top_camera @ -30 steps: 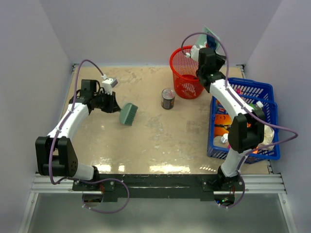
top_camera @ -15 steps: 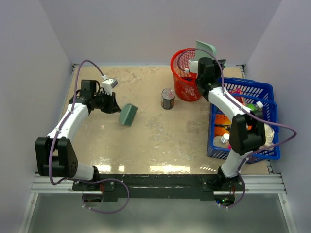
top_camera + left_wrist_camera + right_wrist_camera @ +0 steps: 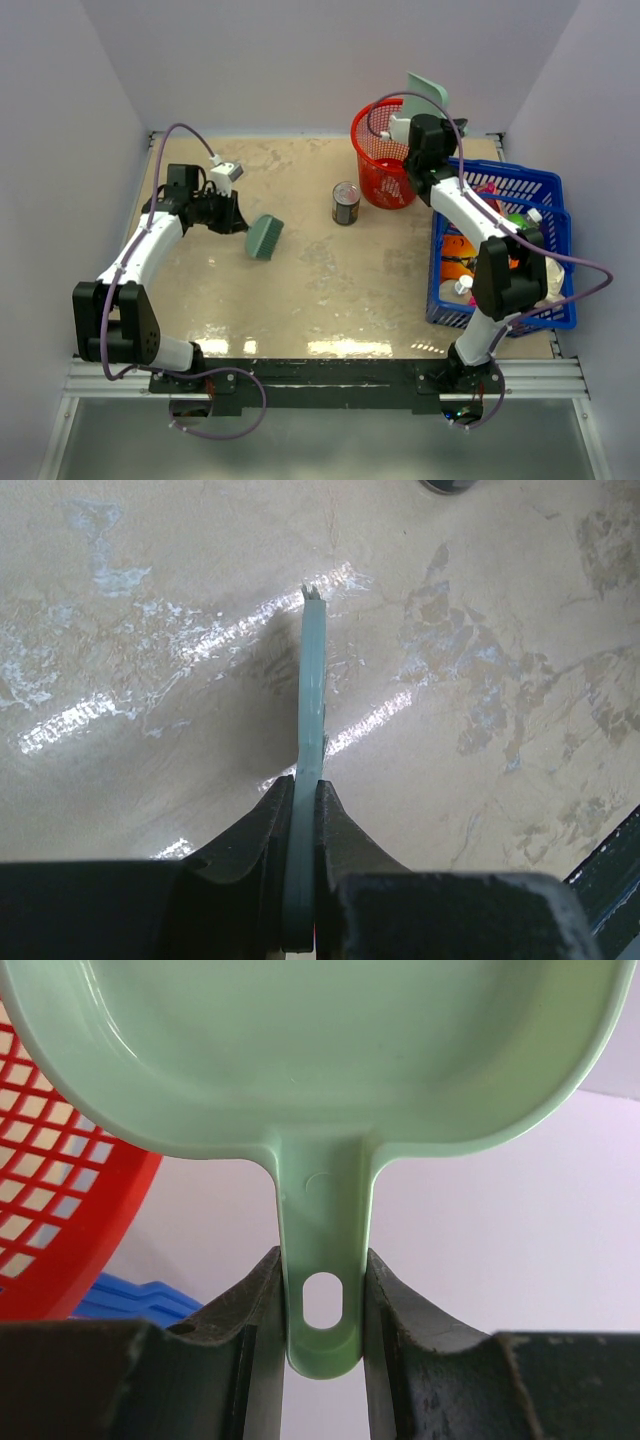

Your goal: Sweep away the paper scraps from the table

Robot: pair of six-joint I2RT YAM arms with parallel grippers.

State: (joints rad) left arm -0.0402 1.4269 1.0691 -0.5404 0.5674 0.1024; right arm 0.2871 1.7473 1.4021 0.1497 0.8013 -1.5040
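Observation:
No paper scraps show on the table (image 3: 300, 290) in any view. My left gripper (image 3: 238, 218) is shut on the thin handle of a green hand brush (image 3: 264, 237), whose head is held above the tabletop at the left; in the left wrist view the brush (image 3: 312, 700) stands edge-on between my shut fingers (image 3: 260, 830). My right gripper (image 3: 418, 118) is shut on the handle of a pale green dustpan (image 3: 428, 92), held up and tilted over the red mesh bin (image 3: 380, 165) at the back. In the right wrist view the dustpan (image 3: 320, 1050) looks empty, with the bin (image 3: 60, 1190) at the left.
A tin can (image 3: 346, 203) stands just left of the red bin. A blue crate (image 3: 505, 250) of packaged goods sits along the right edge under my right arm. Pale lilac walls close in the back and both sides.
My right gripper has tipped the dustpan further up over the red bin and shifted slightly right. My left arm and the brush have stayed put.

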